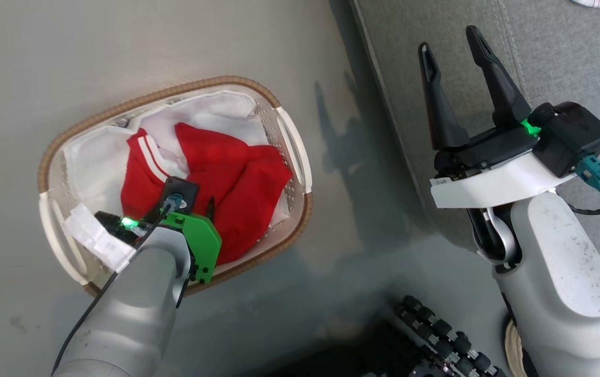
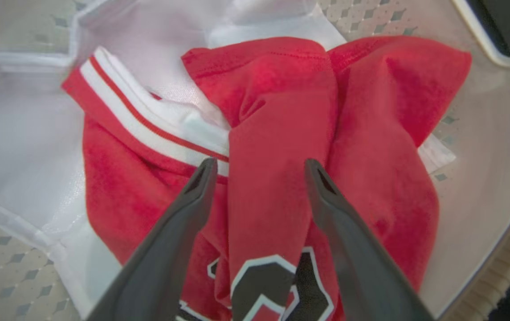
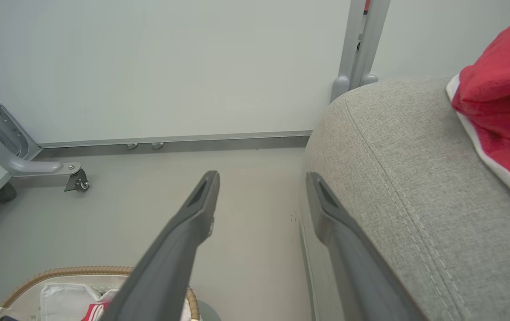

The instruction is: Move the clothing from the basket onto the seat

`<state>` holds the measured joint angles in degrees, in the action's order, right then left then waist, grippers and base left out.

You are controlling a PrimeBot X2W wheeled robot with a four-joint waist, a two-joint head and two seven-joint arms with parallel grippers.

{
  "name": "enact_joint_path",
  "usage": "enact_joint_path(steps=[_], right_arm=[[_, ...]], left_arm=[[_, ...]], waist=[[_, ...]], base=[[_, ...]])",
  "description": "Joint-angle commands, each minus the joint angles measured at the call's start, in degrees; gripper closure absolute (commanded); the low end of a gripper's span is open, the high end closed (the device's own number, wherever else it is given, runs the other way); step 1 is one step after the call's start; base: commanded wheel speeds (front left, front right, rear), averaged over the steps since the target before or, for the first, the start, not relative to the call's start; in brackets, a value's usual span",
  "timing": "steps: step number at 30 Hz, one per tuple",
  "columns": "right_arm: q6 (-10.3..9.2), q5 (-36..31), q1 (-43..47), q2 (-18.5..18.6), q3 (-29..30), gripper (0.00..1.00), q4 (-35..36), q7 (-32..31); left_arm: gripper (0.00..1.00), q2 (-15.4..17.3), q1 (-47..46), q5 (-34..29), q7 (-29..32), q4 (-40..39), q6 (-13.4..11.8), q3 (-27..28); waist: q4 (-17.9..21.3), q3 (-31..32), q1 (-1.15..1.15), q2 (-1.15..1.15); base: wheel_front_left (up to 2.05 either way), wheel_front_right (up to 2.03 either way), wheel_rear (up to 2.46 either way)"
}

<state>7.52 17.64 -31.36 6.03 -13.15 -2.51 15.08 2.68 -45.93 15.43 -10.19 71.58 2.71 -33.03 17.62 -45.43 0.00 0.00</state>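
Observation:
The white basket (image 1: 300,157) with a brown woven rim stands on the floor at the left, and its rim shows again in the right wrist view (image 3: 72,270). Inside it, on the white liner (image 1: 93,162), lies crumpled red clothing (image 1: 226,167) with striped trim (image 2: 148,120) and black lettering (image 2: 263,281). My left gripper (image 2: 260,167) is down in the basket, open, its fingers (image 2: 183,209) straddling a raised fold of the red jersey. My right gripper (image 1: 450,42) hangs open and empty at the edge of the grey seat (image 1: 556,57). Another red garment (image 3: 499,102) lies on the seat (image 3: 406,178).
The robot's base wheels (image 1: 436,335) show at the bottom of the head view. A metal frame leg with a caster (image 3: 75,179) and a pale wall panel (image 3: 170,67) stand beyond the seat. Grey floor (image 1: 362,209) separates basket and seat.

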Motion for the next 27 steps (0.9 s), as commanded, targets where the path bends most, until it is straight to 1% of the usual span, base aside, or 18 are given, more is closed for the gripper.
enact_joint_path(steps=[1, 4, 10, 13, 16, 17, 18, 22, 25, 27], right_arm=[[-0.06, 0.20, -0.76, -0.29, 0.16, 0.00, 0.19, 0.12], [-0.06, 0.20, -1.01, -0.51, 0.17, 0.00, 0.22, 0.12], [-0.07, 0.27, -1.40, -0.95, 0.31, 0.00, 0.37, 0.12], [-0.06, 0.30, -1.57, -1.08, 0.36, 0.00, 0.35, 0.12], [-0.07, 0.42, -1.73, -1.13, 0.34, 0.00, 0.35, 0.12], [-0.06, 0.46, -1.77, -1.15, 0.36, 0.00, 0.30, 0.12], [-0.06, 0.52, -1.83, -1.16, 0.46, 0.00, 0.19, 0.12], [-0.06, 0.36, -1.48, -1.21, 0.54, 0.00, -0.53, 0.12], [-0.06, 0.24, -1.34, -1.28, 0.27, 0.00, -0.99, 0.12], [-0.06, 0.13, -0.84, -1.29, 0.24, 0.00, -1.24, 0.12]], left_arm=[[0.00, 0.69, -1.09, 0.19, 1.52, 0.69, -0.33, -0.12], [0.00, 1.38, -1.77, -0.12, 4.68, 1.64, -0.96, -0.64], [0.00, 2.54, -2.20, -1.00, 9.05, 2.22, -3.38, -1.90], [0.00, 2.47, -2.23, -0.83, 10.46, 2.30, -3.25, -2.25], [0.00, 2.35, -2.48, -0.27, 10.45, 2.34, -2.87, -2.27], [0.58, 2.30, -2.56, -0.22, 10.46, 2.35, -2.59, -2.38], [1.00, 2.19, -2.75, -0.06, 10.16, 2.34, -2.36, -2.47], [1.00, 1.61, -2.36, 0.52, 8.83, 2.30, -1.78, -2.52], [1.00, 1.38, -1.26, -0.32, 7.48, 2.31, -1.04, -3.70], [1.00, 1.16, -0.33, 0.67, 6.35, 2.32, -1.00, -3.29]], waist=[[1.69, -2.61, 0.00, 0.00], [1.72, -3.64, 0.00, 0.00], [1.62, -4.91, 0.00, 0.00], [1.50, -5.14, 0.00, 0.00], [1.46, -5.30, 0.00, 0.00], [1.46, -5.30, 0.00, 0.00], [1.42, -5.25, 0.00, 0.00], [1.17, -4.13, 0.00, 0.00], [1.07, -2.72, 0.00, 0.00], [0.80, -1.35, 0.00, 0.00]], base=[[0.00, 0.00, 0.00], [0.00, 0.00, 0.00], [0.00, 0.00, 0.00], [0.00, 0.00, 0.00], [0.00, 0.00, 0.00], [0.00, 0.00, 0.00], [0.00, 0.00, 0.00], [0.00, 0.00, 0.00], [0.00, 0.00, 0.00], [0.00, 0.00, 0.00]])
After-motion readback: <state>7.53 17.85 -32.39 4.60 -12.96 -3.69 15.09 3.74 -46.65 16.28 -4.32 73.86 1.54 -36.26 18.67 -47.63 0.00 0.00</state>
